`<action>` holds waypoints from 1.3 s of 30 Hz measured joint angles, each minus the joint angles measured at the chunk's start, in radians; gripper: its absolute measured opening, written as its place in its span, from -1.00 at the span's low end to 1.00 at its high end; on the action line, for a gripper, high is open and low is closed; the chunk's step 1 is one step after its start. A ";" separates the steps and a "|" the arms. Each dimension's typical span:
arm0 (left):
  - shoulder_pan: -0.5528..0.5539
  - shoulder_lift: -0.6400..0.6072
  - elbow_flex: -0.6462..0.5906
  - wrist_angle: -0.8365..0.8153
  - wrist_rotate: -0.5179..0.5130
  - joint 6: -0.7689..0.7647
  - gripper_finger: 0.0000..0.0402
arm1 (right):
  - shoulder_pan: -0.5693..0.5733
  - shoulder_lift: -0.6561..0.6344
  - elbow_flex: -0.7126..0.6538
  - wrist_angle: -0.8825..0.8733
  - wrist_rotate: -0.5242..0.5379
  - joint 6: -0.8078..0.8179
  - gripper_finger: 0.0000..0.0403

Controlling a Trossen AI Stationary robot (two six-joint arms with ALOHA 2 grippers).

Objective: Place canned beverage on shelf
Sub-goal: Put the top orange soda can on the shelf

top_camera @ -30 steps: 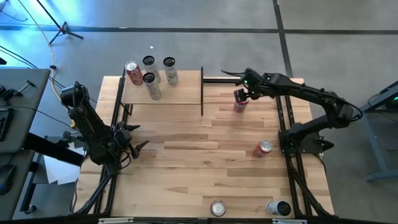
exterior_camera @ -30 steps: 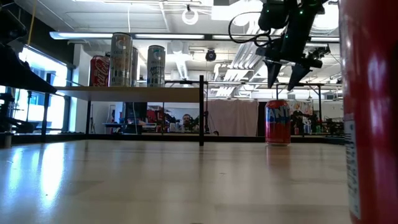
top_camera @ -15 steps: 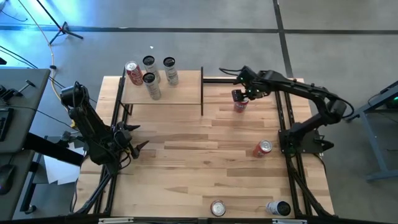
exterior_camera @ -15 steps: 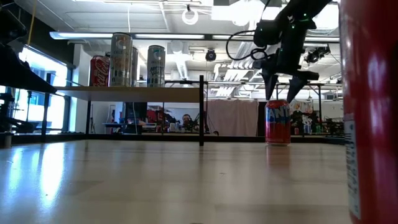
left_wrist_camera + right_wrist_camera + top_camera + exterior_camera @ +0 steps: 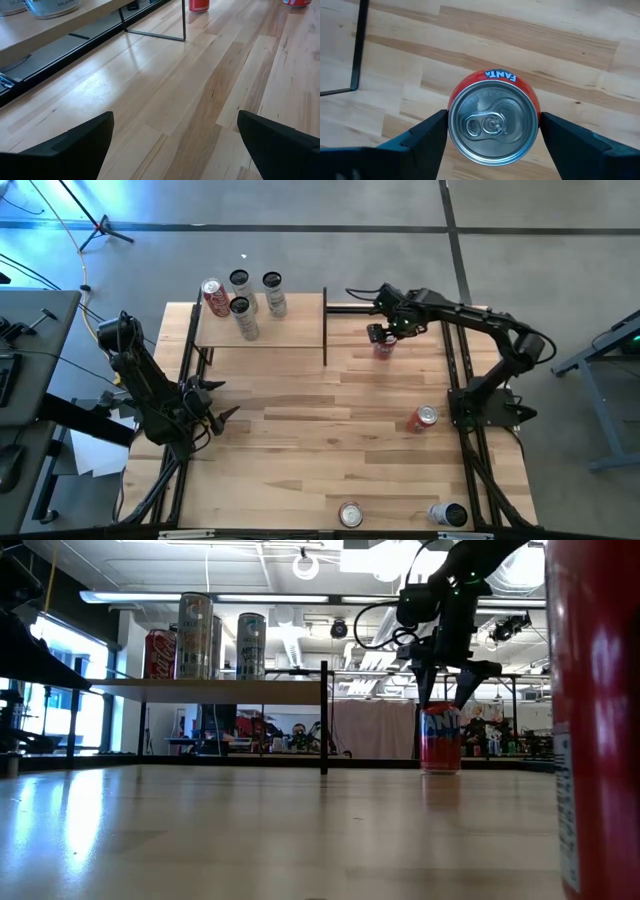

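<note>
A red Fanta can (image 5: 381, 350) (image 5: 440, 740) (image 5: 493, 125) stands upright on the tabletop, right of the shelf (image 5: 290, 332) (image 5: 210, 690). My right gripper (image 5: 381, 336) (image 5: 443, 700) (image 5: 492, 120) points down over the can, open, with one finger on either side of the can's top. The shelf holds several upright cans (image 5: 242, 318). My left gripper (image 5: 215, 413) (image 5: 175, 122) waits open at the table's left side, with nothing between its fingers. My right gripper comes at the Fanta can from above, its two fingers (image 5: 427, 132) level with the can's upper rim (image 5: 451, 107), one on each side. I cannot tell whether either finger touches the can. The can stands upright on the table.
The shelf's black post (image 5: 325, 330) stands just left of the can. Another red can (image 5: 424, 418) stands at the table's right side, and two more cans (image 5: 350, 513) (image 5: 448, 514) are at the near edge. A red can (image 5: 595, 720) stands close to the low camera.
My right gripper has gone down and toward the table's left, from above and right of the Fanta can to directly over it. It has tipped to point more steeply down. Its fingers now reach the can's top.
</note>
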 joint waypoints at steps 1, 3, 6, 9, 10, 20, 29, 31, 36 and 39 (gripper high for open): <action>0.000 0.000 0.000 0.000 0.000 0.000 0.99 | 0.001 0.007 0.009 -0.003 0.003 -0.004 0.46; 0.000 0.000 0.000 0.000 0.000 0.000 0.99 | 0.004 0.020 0.029 -0.015 0.010 -0.005 0.45; 0.000 0.000 0.000 0.000 0.000 0.000 0.99 | 0.004 0.036 0.054 -0.054 0.010 -0.003 0.45; 0.000 0.000 0.000 0.000 0.000 0.000 0.99 | 0.004 0.048 0.068 -0.066 0.009 0.003 0.45; 0.000 0.000 0.000 0.000 0.000 0.000 0.99 | 0.006 0.050 0.070 -0.065 0.004 0.002 0.45; 0.000 0.000 0.000 0.000 0.000 0.000 0.99 | 0.071 0.055 0.071 -0.056 -0.058 0.062 0.44; 0.000 0.000 0.000 0.000 0.000 0.000 0.99 | 0.243 0.054 0.070 -0.051 -0.049 0.199 0.44; 0.000 0.000 0.000 0.000 0.000 0.000 0.99 | 0.293 0.054 0.070 -0.038 -0.031 0.238 0.44; 0.000 0.000 0.000 0.000 0.000 0.000 0.99 | 0.413 0.055 0.069 0.004 -0.013 0.357 0.44; 0.000 0.000 0.000 0.000 0.000 0.000 0.99 | 0.487 0.055 0.069 0.034 0.022 0.432 0.44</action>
